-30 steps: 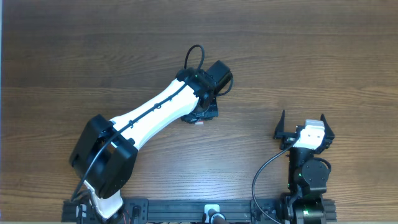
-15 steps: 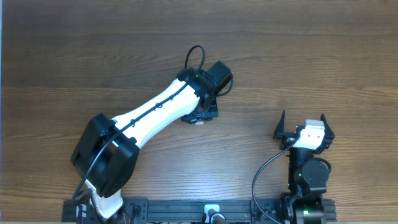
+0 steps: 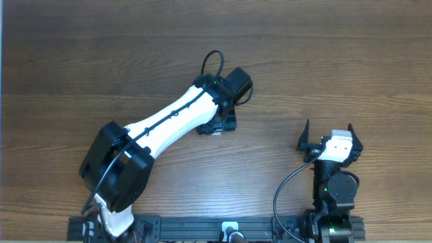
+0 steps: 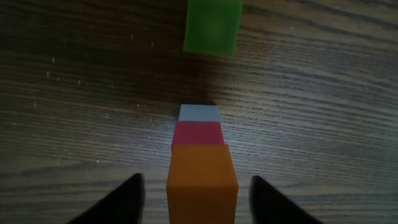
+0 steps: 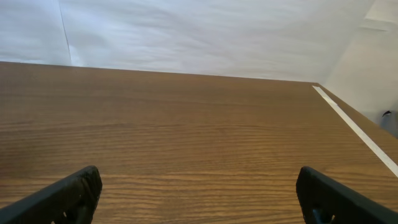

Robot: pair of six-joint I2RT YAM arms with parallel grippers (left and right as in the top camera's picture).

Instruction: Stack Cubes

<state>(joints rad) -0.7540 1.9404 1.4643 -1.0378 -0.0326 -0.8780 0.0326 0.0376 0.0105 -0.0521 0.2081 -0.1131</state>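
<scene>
A stack of three cubes stands on the wooden table: an orange cube [image 4: 202, 180] on top, a red cube [image 4: 198, 133] under it and a white cube [image 4: 199, 112] at the bottom. A green cube [image 4: 213, 27] lies alone on the table a short way beyond the stack. My left gripper [image 4: 196, 190] is open, one finger on each side of the orange cube with a gap on both sides. From above, the left gripper [image 3: 217, 123] hangs over the stack near the table's middle and hides most of it. My right gripper [image 3: 327, 131] rests open and empty at the right.
The brown wooden table [image 3: 337, 54] is bare around both arms. In the right wrist view the table's far edge [image 5: 354, 124] meets a white wall.
The left arm's elbow has shifted very slightly. Its gripper stays over the stack. The right arm has not moved.
</scene>
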